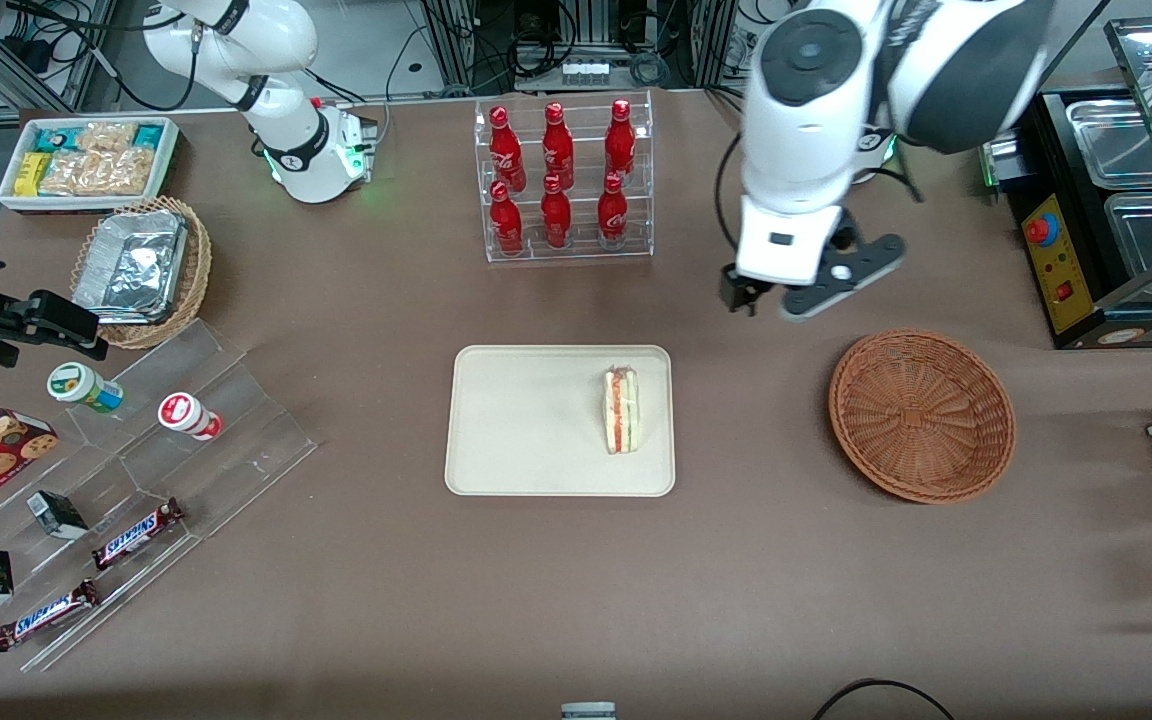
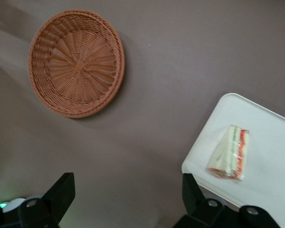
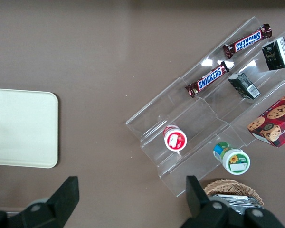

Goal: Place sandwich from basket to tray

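Sandwich lying on tray, near the edge toward the empty basket (task apparently done). Gripper raised over bare table between them, jaws open, nothing held. Risk: nudging tray on descent.

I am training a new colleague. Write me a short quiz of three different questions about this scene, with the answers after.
1. True or false: the sandwich lies on the tray.
2. What does the basket hold now? A) the sandwich B) foil containers C) nothing
3. Fill in: the end effector hangs above the bare table, farther from the front camera than both tray and basket, and its fingers are ____.

Key
1. True; it rests near the tray edge that faces the basket.
2. C; only its woven bottom shows.
3. Open; they stand wide apart with nothing between them.
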